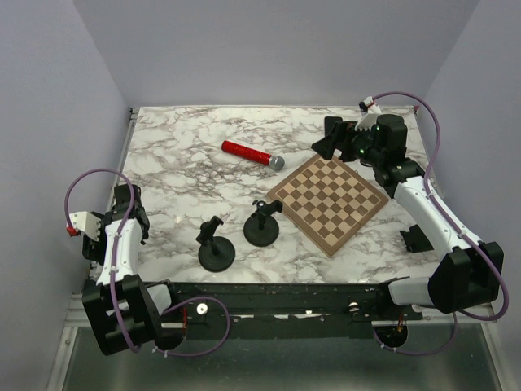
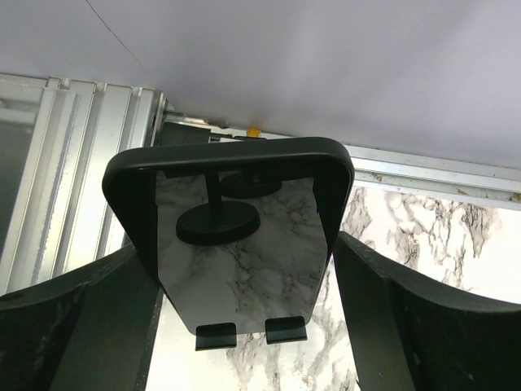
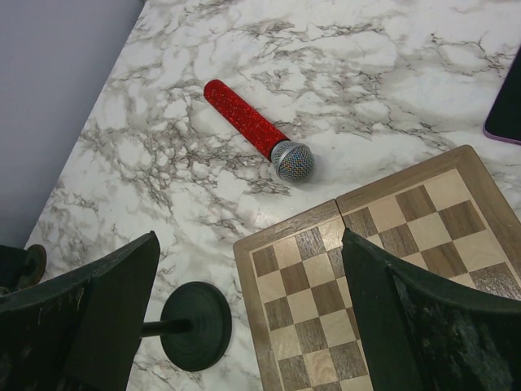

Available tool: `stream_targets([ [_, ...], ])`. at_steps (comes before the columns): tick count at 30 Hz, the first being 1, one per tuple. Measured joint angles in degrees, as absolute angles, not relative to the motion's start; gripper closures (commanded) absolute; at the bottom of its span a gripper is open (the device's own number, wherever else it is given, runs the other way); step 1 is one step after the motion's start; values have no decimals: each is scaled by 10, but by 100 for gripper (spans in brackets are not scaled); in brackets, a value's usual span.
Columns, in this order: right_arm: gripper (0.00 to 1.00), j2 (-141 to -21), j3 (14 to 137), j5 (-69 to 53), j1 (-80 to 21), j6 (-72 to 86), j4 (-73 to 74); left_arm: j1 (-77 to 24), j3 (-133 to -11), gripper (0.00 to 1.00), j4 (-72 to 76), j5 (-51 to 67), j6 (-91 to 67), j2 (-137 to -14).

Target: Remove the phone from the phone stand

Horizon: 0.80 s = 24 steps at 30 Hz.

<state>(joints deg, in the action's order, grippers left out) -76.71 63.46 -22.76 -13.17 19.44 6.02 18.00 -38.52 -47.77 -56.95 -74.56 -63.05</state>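
Note:
A black phone (image 2: 236,212) fills the left wrist view. Its glossy screen mirrors the marble and two stands. Two black tabs (image 2: 216,335) of a phone stand grip its near edge; the rest of that stand is hidden behind it. My left gripper (image 2: 244,244) is open, with one finger on each side of the phone, close to its edges. In the top view this gripper (image 1: 133,213) is at the table's left edge, and the phone blends into it. My right gripper (image 1: 327,140) is open and empty, high over the chessboard's far corner (image 3: 250,236).
Two empty black phone stands (image 1: 216,247) (image 1: 262,225) stand at front centre; one shows in the right wrist view (image 3: 195,326). A red microphone (image 1: 252,153) (image 3: 256,130) and a chessboard (image 1: 330,199) (image 3: 383,269) lie nearby. A dark purple-edged slab (image 3: 506,110) is beside the board. A small black object (image 1: 415,239) sits by the right arm.

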Motion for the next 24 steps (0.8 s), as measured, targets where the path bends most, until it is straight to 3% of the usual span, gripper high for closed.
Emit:
stream_targets([
  [24, 0, -767, 634, -227, -132, 194, 60, 180, -420, 51, -561, -568, -804, -617],
])
